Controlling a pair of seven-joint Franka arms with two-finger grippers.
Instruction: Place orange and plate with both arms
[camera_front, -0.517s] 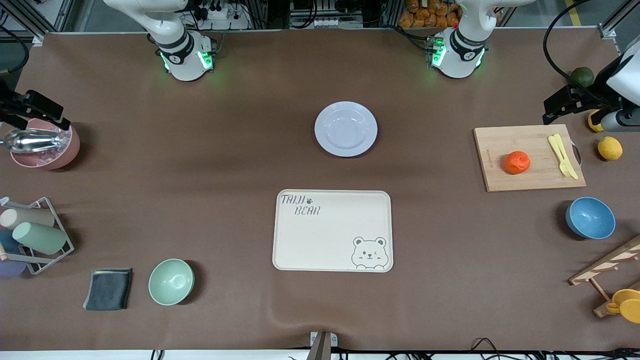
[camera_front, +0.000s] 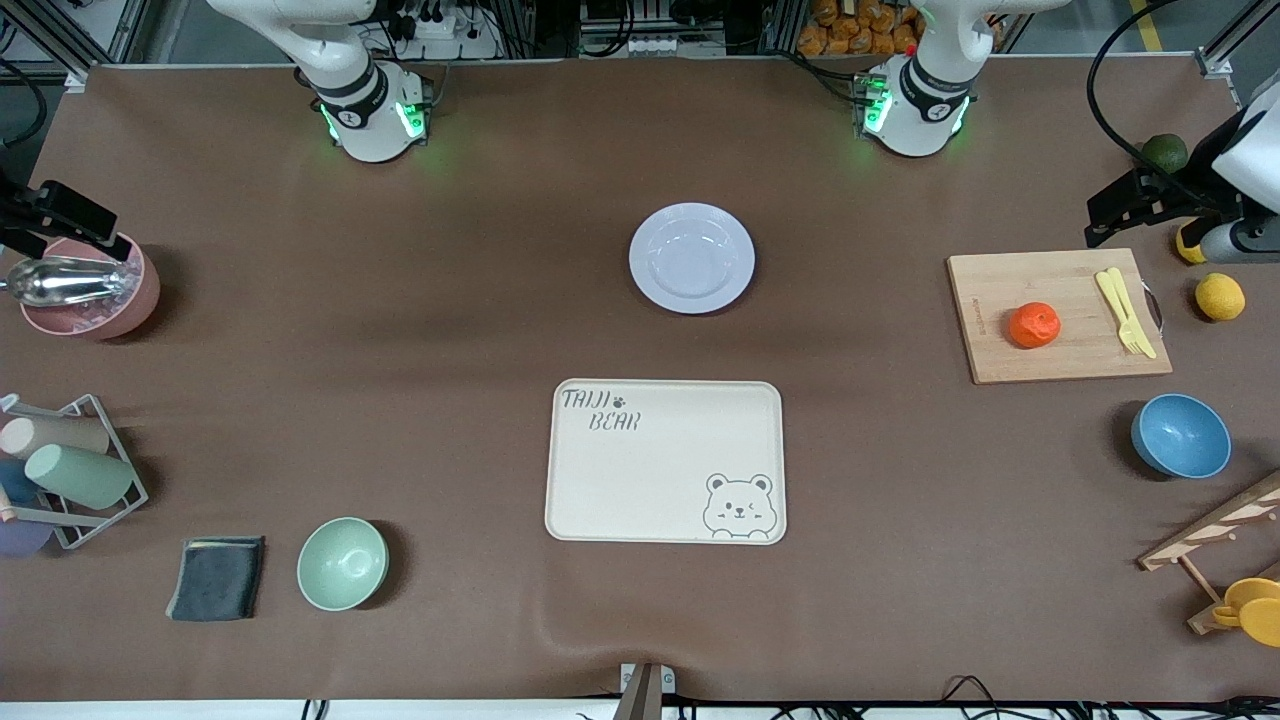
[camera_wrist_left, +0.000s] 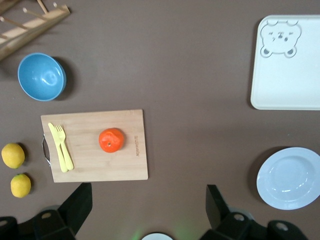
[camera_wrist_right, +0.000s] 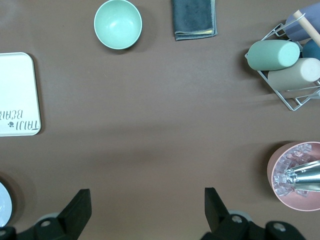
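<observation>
We see the small round red-orange orange (camera_front: 1034, 325) resting on the pale wooden cutting board (camera_front: 1000, 290), toward the left arm's end of the brown desk (camera_front: 400, 350). A pair of yellow plastic cutlery pieces (camera_front: 1125, 311) lies on the same board, apart from the orange, nearer the board's metal handle. The round pale lavender-white plate (camera_front: 691, 258) sits flat and empty on the desk about midway between the two arm bases. The cream rectangular bear-printed tray (camera_front: 666, 461) lies nearer to the front camera than the plate, with a strip of bare desk between them.

The left hand (camera_wrist_left: 145, 205) hangs high over the desk beside the cutting board's edge; in the left wrist view we see its two dark fingers (camera_wrist_left: 75, 207) spread wide with nothing between them, the orange (camera_wrist_left: 111, 140) and the plate (camera_wrist_left: 290, 177) both below and apart from it. The right hand (camera_wrist_right: 145, 207) hangs over bare desk near the pink bowl (camera_front: 95, 295) holding a shiny metal scoop, at the right arm's end; its fingers (camera_wrist_right: 75, 210) are likewise spread wide and empty.

We also see a blue bowl (camera_front: 1181, 435) nearer the front camera than the board, and two yellow lemons (camera_wrist_left: 15, 170) by the board's handle end.
</observation>
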